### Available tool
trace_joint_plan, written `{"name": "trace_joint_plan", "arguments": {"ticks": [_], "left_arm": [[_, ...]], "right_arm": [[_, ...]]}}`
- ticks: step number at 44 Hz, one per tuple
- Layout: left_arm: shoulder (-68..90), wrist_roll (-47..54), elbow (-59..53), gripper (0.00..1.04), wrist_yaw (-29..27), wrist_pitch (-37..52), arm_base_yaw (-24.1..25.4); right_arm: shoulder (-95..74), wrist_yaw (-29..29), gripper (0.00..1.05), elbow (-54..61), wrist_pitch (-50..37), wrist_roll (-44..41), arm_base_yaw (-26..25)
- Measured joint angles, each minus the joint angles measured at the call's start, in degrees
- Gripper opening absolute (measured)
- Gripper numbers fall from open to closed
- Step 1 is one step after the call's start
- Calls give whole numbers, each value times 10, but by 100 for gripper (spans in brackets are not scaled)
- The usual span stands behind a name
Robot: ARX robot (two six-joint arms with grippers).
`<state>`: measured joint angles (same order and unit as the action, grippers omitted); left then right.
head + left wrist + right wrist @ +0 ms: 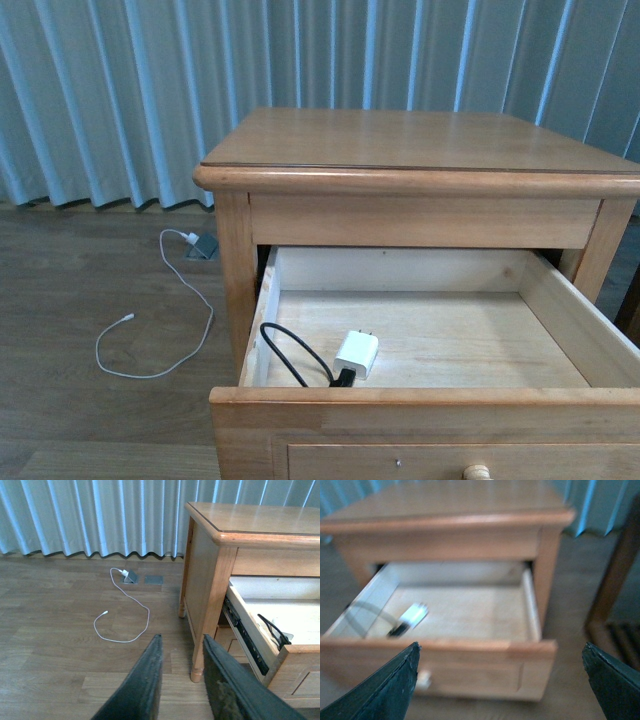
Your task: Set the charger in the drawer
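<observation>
Nightstand (420, 140): honey wood, flat top with a rounded front edge. A pale blue pleated curtain (110, 90) is hung behind it, down to the floor (70, 300), which is laid in grey-brown wood-look planks. A white cable (195, 300) is laid on the floor left of the nightstand, curled in 1 loose loop, free end well apart from the nightstand. Its white plug (188, 238) is seated at a grey floor socket (205, 247) near the curtain. A 2nd grey plate (154, 580) is seen just beside that socket in the left wrist view. A blurred dark wood frame (612, 580) is seen right of the nightstand in the right wrist view.
</observation>
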<state>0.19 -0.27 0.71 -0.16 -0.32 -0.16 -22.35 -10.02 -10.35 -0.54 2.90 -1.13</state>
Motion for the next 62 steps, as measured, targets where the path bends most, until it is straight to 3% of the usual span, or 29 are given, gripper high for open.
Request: {"name": "trace_joint_plan", "arguments": {"ticks": [3,7,11,18,37,48,62], "left_arm": [[0,0,0,40,0,0,0],[0,0,0,56,0,0,0],[0,0,0,76,0,0,0],[0,0,0,100,0,0,0],[0,0,0,99,0,0,0],[0,0,0,99,0,0,0],[0,0,0,99,0,0,0]], "right_arm": [[-49,-53,96,-38,118,30,18],[-108,-70,96,-67,174,52,49],[-184,-60,96,-96,175,78,88],[-284,-30,96,-129,140,118,139],[-563,116,96,-213,-8,251,229],[-651,151,96,-267,-54,256,244],[-796,179,96,-365,-187,196,235]]}}
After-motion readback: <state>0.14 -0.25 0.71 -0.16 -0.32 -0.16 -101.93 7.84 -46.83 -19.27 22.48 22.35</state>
